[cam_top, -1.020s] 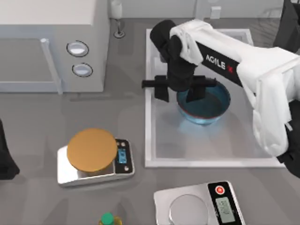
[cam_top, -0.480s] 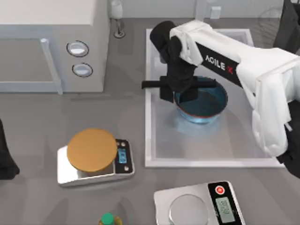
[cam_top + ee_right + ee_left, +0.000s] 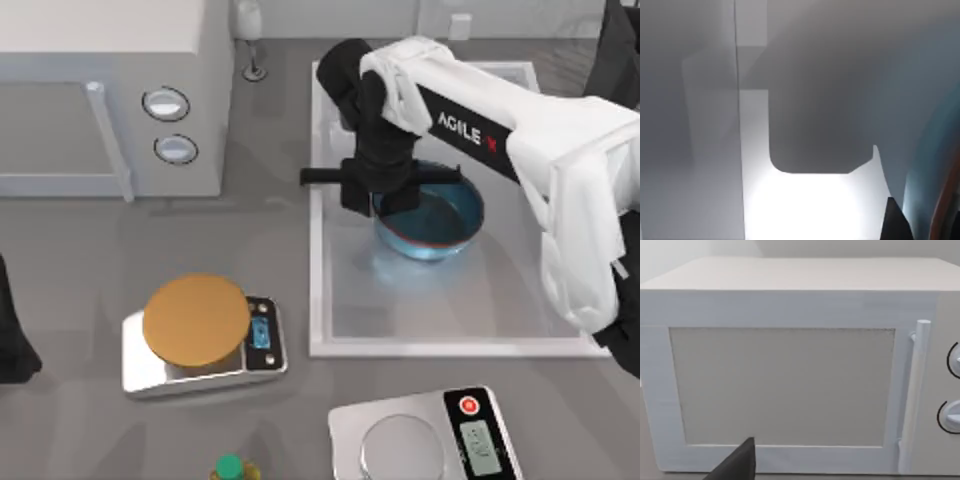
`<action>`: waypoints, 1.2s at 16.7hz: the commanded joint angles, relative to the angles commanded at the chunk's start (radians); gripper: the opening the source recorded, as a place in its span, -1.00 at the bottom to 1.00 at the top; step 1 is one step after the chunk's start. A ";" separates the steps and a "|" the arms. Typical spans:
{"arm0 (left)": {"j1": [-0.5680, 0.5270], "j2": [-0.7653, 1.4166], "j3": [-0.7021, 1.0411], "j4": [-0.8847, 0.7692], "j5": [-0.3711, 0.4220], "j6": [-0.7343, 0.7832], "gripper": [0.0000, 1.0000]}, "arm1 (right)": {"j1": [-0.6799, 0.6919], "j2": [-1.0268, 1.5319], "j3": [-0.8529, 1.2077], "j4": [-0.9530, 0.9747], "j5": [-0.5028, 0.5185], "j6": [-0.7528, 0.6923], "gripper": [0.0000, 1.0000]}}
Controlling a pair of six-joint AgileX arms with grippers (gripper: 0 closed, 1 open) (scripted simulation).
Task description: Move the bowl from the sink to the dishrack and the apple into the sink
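A glossy blue round bowl [image 3: 430,222] with a thin reddish rim and dark inside sits in the white rectangular sink [image 3: 330,345], centre-right. At lower left, a flat orange disc [image 3: 195,320] tops a silver scale [image 3: 160,375]; the white box microwave [image 3: 110,90] fills the upper left.

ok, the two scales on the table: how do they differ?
The left scale carries a flat orange disc that covers its plate; the front scale has a bare silver round plate.
The left scale's display is a narrow bluish strip at its right edge; the front scale has a wider panel with a red button.
The left scale sits left of the sink; the front scale sits in front of it.
Both are silver, tilted, and untouched by either gripper.
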 joint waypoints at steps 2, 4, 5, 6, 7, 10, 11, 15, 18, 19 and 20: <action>0.000 0.000 0.000 0.000 0.000 0.000 1.00 | 0.026 -0.067 -0.034 -0.031 0.001 0.030 -1.00; 0.000 0.000 0.000 0.000 0.000 0.000 1.00 | 0.066 -0.163 -0.085 -0.077 0.002 0.072 -1.00; 0.000 0.000 0.000 0.000 0.000 0.000 1.00 | 0.090 -0.219 -0.116 -0.104 0.004 0.097 -1.00; 0.000 0.000 0.000 0.000 0.000 0.000 1.00 | 0.116 -0.279 -0.149 -0.132 0.006 0.123 -1.00; 0.000 0.000 0.000 0.000 0.000 0.000 1.00 | 0.144 -0.341 -0.184 -0.163 0.008 0.150 -1.00; 0.000 0.000 0.000 0.000 0.000 0.000 1.00 | 0.236 -0.540 -0.300 -0.259 0.017 0.237 -1.00; 0.000 0.000 0.000 0.000 0.000 0.000 1.00 | 0.267 -0.606 -0.339 -0.292 0.021 0.265 -1.00; 0.000 0.000 0.000 0.000 0.000 0.000 1.00 | 0.381 -0.851 -0.485 -0.413 0.039 0.371 -1.00; 0.000 0.000 0.000 0.000 0.000 0.000 1.00 | 0.443 -0.989 -0.568 -0.480 0.051 0.429 -1.00; 0.000 0.000 0.000 0.000 0.000 0.000 1.00 | 0.457 -1.021 -0.588 -0.496 0.054 0.443 -1.00; 0.000 0.000 0.000 0.000 0.000 0.000 1.00 | 0.467 -1.044 -0.602 -0.507 0.057 0.452 -1.00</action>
